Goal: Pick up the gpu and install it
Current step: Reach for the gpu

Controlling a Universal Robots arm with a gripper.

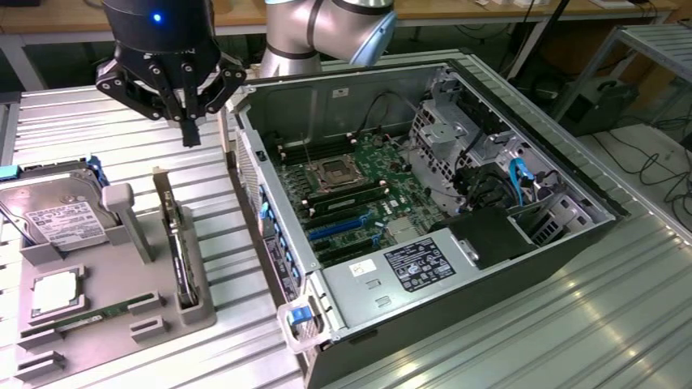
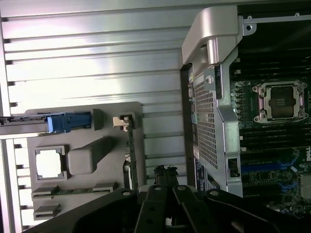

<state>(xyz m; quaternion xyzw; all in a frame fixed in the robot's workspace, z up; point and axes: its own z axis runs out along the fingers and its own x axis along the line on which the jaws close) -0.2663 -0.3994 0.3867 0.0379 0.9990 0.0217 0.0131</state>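
The gpu (image 1: 177, 237) stands edge-on, dark and slim, in a slot of the grey holder tray (image 1: 119, 267) at the exterior view's left. In the wrist view the gpu (image 2: 130, 153) is a thin line with its silver bracket (image 2: 119, 121) at one end. My black gripper (image 1: 193, 136) hangs above the table, behind the tray and a little above the card's far end. Its fingers are shut with nothing between them. The wrist view has the shut gripper (image 2: 165, 171) beside the card, between the tray and the case.
The open computer case (image 1: 433, 203) lies at the exterior view's right, its motherboard (image 1: 357, 190) and blue slots (image 1: 340, 232) exposed. The tray also holds a hard drive (image 1: 60, 217), a CPU (image 1: 54, 292) and a RAM stick (image 1: 97, 318). The case wall (image 2: 209, 111) stands close beside the gripper.
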